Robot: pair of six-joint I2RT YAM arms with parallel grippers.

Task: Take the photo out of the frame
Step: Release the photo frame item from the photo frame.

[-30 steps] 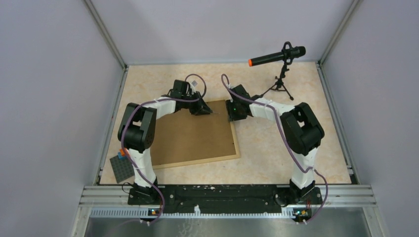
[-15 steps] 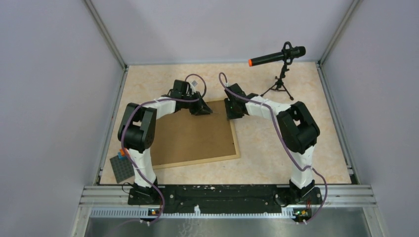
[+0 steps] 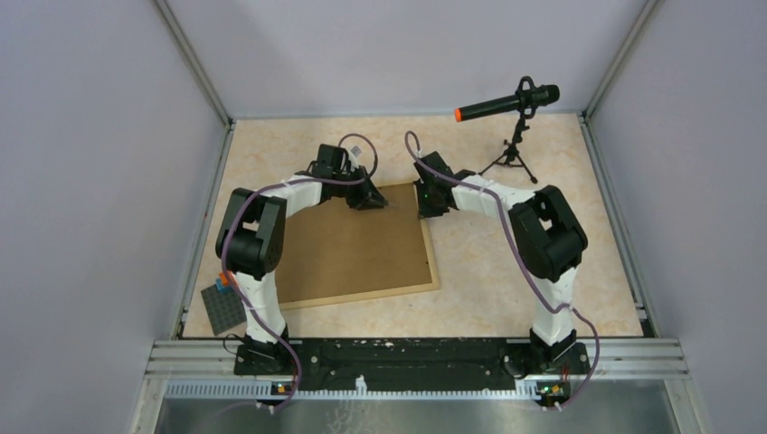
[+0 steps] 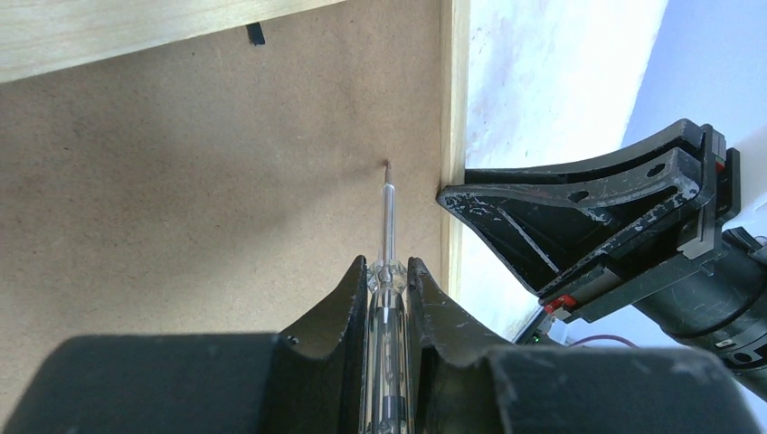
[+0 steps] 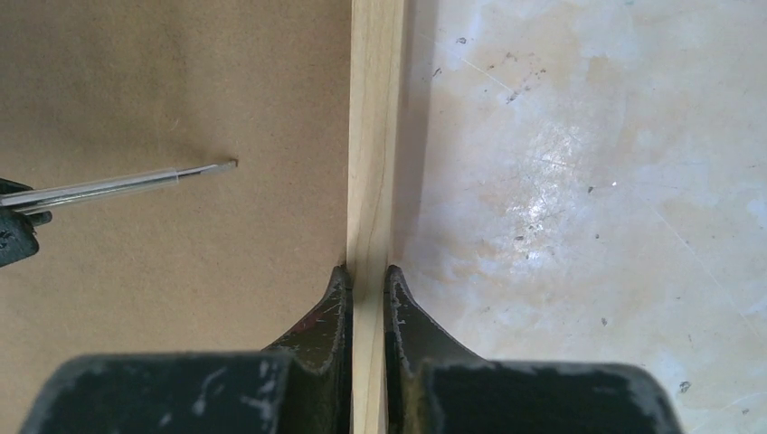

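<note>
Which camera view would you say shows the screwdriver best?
The left wrist view: the screwdriver runs from its clear handle, clamped in the left tool, to its tip at the back of the frame. The right wrist view shows only shaft and tip; the top view barely shows it.

Microphone (image 3: 506, 102) (tripod-mounted), screwdriver (image 4: 387, 217), grey baseplate (image 3: 223, 309)
</note>
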